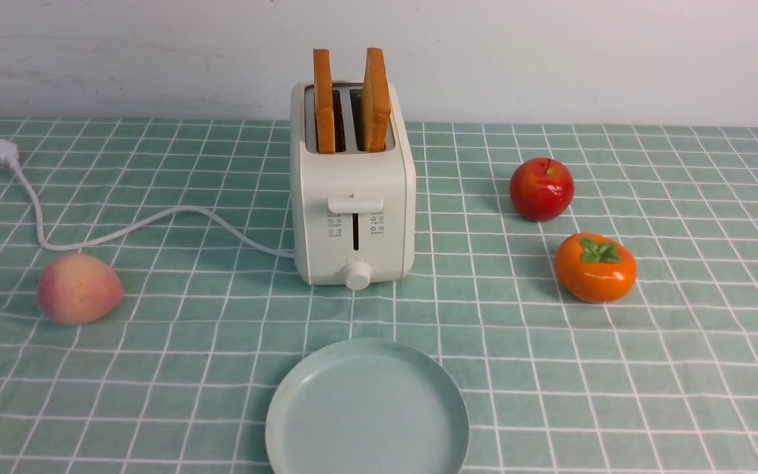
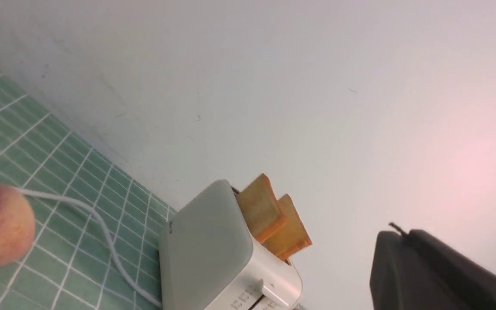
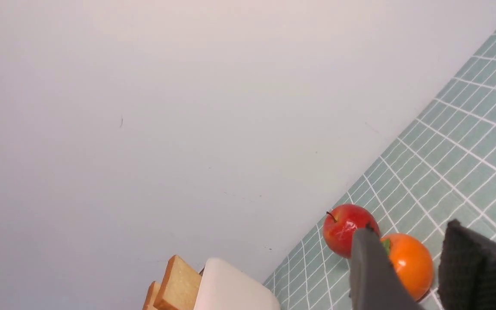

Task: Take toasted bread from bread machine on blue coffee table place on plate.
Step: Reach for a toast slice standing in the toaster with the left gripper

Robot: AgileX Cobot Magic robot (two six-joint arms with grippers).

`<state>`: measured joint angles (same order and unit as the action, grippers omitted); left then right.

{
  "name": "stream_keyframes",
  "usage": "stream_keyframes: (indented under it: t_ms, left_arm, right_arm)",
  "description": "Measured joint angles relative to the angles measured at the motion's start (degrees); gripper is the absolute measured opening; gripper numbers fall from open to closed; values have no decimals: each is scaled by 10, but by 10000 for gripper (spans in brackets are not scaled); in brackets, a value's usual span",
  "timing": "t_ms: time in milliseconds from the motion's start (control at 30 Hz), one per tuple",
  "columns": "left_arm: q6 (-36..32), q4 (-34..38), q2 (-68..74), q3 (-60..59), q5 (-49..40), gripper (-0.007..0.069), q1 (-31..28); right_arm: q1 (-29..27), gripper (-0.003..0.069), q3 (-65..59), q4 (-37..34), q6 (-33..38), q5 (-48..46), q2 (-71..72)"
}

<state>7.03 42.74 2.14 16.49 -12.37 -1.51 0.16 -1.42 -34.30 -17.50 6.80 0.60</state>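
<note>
The toasted bread [image 1: 324,99] stands as two slices on edge in the two slots of the bread machine [image 1: 353,197], their upper halves rising clear of its top and a narrow gap between them; the slice on the robot's right seems to tilt a little. The bread machine sits upright toward the back of the surface [image 1: 682,342], lever and knob facing the robot, and the plate [image 1: 366,408] lies bare just in front of it. A white cord [image 1: 122,227] trails off to the robot's left past a peach [image 1: 79,288]; an apple [image 1: 541,189] and a persimmon [image 1: 595,267] sit well apart to the right. Neither arm shows in the front view. In its wrist view the right gripper [image 3: 407,226] has its jaws spread, the persimmon visible through the gap; the left gripper [image 2: 407,241] shows only as a dark shape, its jaws shut. I judge the task to be at its very start, with nothing grasped and the reach toward a slice not yet made. The next move calls for bringing spread jaws down over one slice's exposed top, pinching across its faces, then lifting straight up so it clears the slot without dragging the bread machine or disturbing the neighbouring slice.
</note>
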Motion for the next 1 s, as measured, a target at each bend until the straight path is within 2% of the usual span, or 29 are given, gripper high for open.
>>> stream_keyframes:
  t_ms: [233, 300, 333, 433, 467, 500, 600, 667, 733, 867, 967, 1000]
  left_arm:
    - [-3, -114, 182, 121, -228, -14, 0]
    - [-3, -133, 211, 131, -259, -14, 0]
    - [-3, -161, 262, 141, -299, -14, 0]
    - [-3, -193, 326, 143, -344, -14, 0]
    - [-3, -196, 335, 143, -348, -14, 0]
    - [-3, -199, 369, 143, -354, -14, 0]
    - [-16, -189, 439, 156, -349, -14, 0]
    - [-32, -182, 476, 172, -351, -14, 0]
    - [-78, -155, 563, 225, -364, -14, 0]
    - [-144, -95, 649, 300, -383, -14, 2]
    - [-151, -88, 673, 330, -387, -14, 17]
    - [-134, -96, 694, 362, -392, -14, 47]
  right_arm:
    - [1, 239, 1, 3, 0, -16, 0]
    - [2, 239, 9, 7, 0, -42, 0]
    - [3, 239, 31, 24, 0, -115, 0]
    - [6, 239, 88, 57, 0, -246, -5]
    - [6, 239, 98, 62, 0, -266, -9]
    - [6, 225, 149, 78, 0, -341, -41]
    - [6, 169, 251, 100, 15, -456, -131]
    - [6, 140, 301, 111, 43, -502, -192]
    - [6, 78, 412, 129, 123, -605, -304]
    - [6, 22, 498, 126, 226, -701, -424]
    - [6, 11, 509, 116, 244, -717, -457]
    - [6, 10, 510, 97, 248, -721, -473]
